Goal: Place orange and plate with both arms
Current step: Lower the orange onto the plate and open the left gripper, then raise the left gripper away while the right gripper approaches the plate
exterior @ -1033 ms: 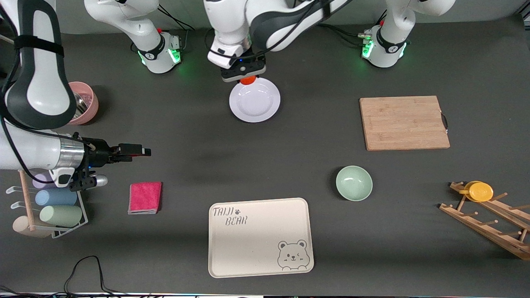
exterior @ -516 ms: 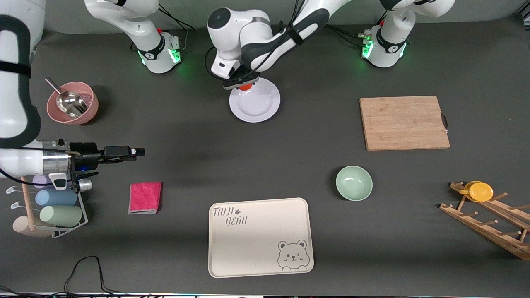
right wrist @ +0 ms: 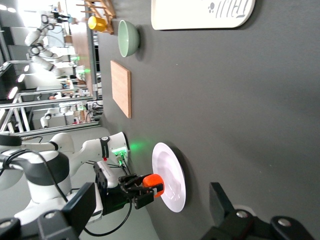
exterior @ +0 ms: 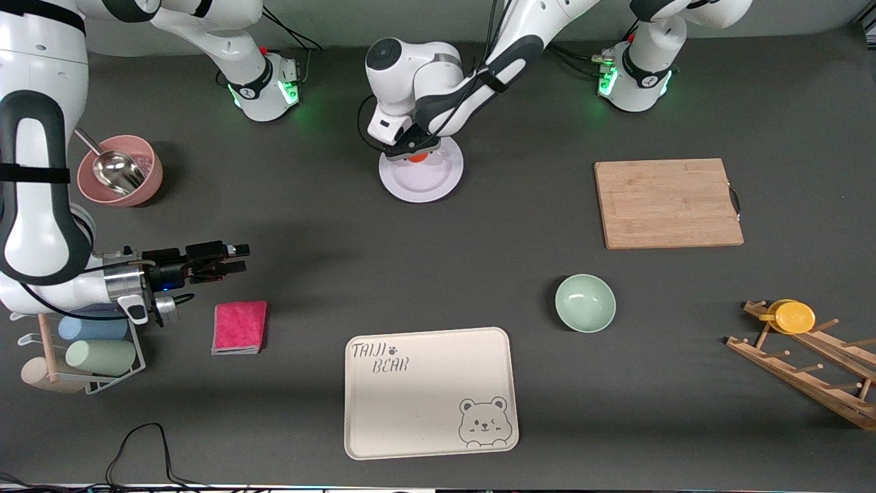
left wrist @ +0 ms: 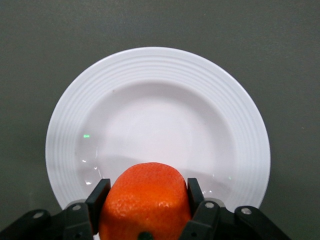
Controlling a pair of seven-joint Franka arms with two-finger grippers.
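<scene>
Dark table [exterior: 328, 226]: orange [left wrist: 145, 200] in left hand [left wrist: 145, 212]

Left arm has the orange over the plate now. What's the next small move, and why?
Probably ease the left gripper a little lower, then open it. It is shut on the orange, which hangs over the plate near its rim rather than resting on it. The right gripper waits open above the pink cloth.

We see a pink bowl [exterior: 120, 171] holding a metal scoop [exterior: 111, 166] at the frame's upper left, with a pink cloth [exterior: 239, 326] lower down. A wooden cutting board [exterior: 667, 203] lies upper right, a mint green bowl [exterior: 585, 302] below it, and a cream bear tray [exterior: 429, 392] at bottom centre.
</scene>
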